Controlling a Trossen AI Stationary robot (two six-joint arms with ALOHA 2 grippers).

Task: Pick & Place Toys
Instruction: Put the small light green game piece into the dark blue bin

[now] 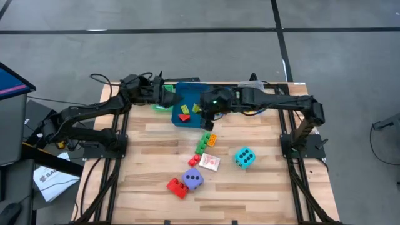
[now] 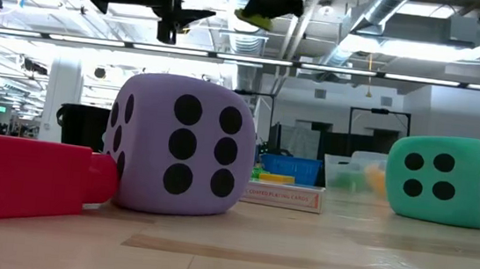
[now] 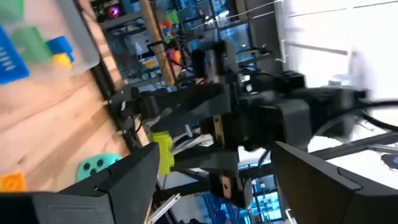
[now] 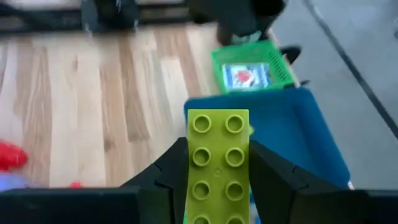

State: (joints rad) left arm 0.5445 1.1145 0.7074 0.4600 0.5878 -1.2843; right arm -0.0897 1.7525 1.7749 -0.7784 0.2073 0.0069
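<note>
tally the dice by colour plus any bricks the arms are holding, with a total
purple dotted dice cube: 1
teal dotted dice cube: 1
lime green plastic building brick, gripped in the right end effector: 1
bricks in the open left end effector, above the green tray: 0
total: 3

Little legible text. White sheet (image 1: 51, 179) on the floor, lower left of high view: partial dark lettering, "SA…" only, rest cut off. Card box (image 2: 283, 195) at centre of low view: one line of print along its side, too small to read.
</note>
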